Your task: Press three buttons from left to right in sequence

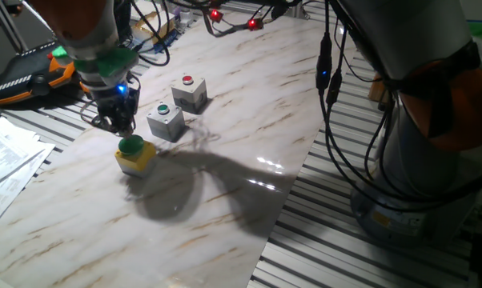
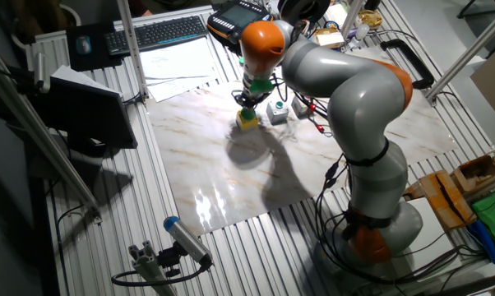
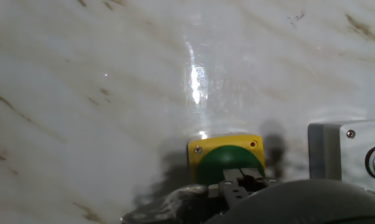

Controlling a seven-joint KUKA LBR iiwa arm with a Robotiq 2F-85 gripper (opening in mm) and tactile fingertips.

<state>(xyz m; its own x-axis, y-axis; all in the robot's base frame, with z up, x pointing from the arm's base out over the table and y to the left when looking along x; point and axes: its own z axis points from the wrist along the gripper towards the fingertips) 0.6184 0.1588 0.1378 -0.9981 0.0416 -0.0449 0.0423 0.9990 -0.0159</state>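
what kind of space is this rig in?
Looks like a robotics lab bench: a marble-look board on a slatted aluminium table, loose cables around the arm, and a keyboard with papers in front of it.

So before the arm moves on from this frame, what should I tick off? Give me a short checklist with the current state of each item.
1. Pincer lined up over the yellow box with the green dome button, first in the row: ok; the hand view shows the dome right under the fingertips.
2. Fingertips touching the dome: cannot tell.
3. Pincer open or shut: shut.
4. Grey box with the small green button next in line, unobstructed: ok.
5. Grey box with the small red button last in line, unobstructed: ok.
6. All three boxes upright on the marble board: ok.
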